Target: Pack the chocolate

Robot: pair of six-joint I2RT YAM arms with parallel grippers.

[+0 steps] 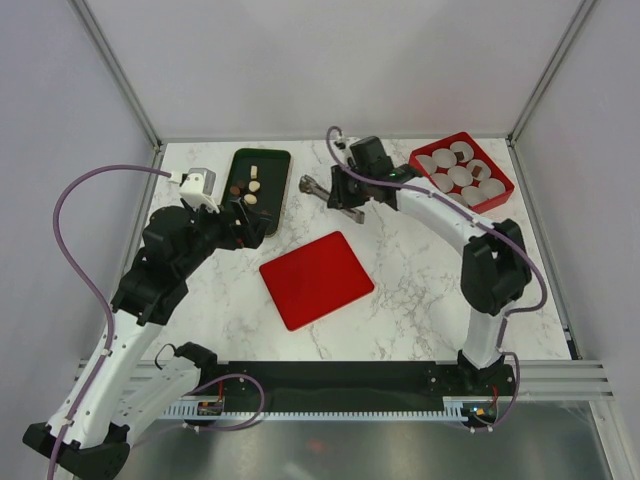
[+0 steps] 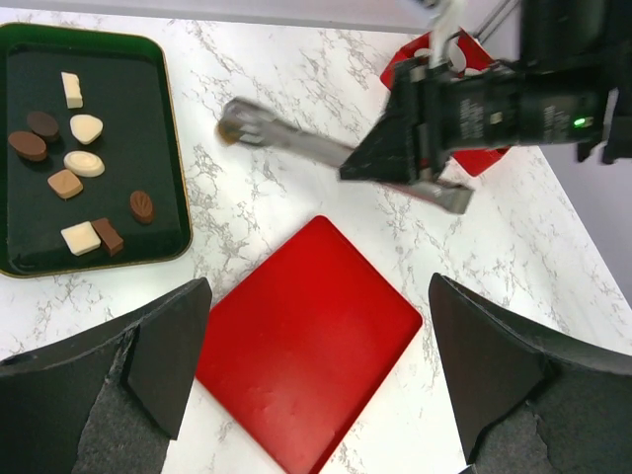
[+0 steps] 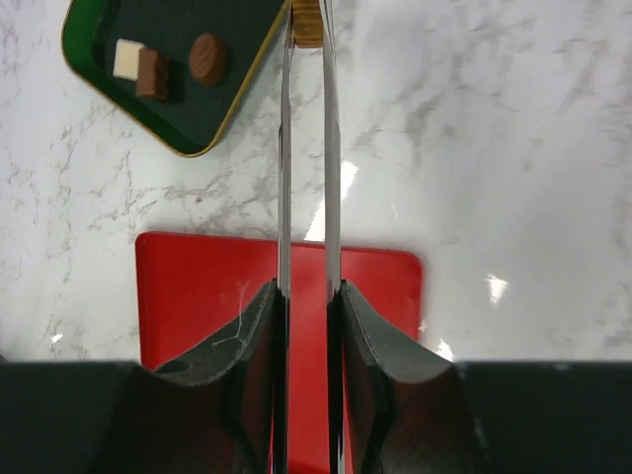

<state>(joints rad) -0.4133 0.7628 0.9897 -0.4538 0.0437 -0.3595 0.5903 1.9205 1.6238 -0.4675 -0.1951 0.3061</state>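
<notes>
Right wrist: right claw [image 3: 308,306] pinched tongs [image 3: 304,148], tips toward 12 o'clock; chocolate [image 3: 207,57] at 11. Judged: keep squeeze, part tips over red box. Left claw [image 2: 318,346] spread.

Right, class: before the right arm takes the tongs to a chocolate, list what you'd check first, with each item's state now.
1. Grip on the tongs by the right gripper: ok, both blades squeezed together.
2. The tong tips over the chocolates: not ok, they're beside the tray, over the marble tabletop.
3. The tong tips empty: not ok, a chocolate shows there.
4. Access to the chocolates: ok, loose in the open tray.
5. The red box open, paper cups showing: ok.
6. The left gripper open and empty: ok, above the green tray.
</notes>
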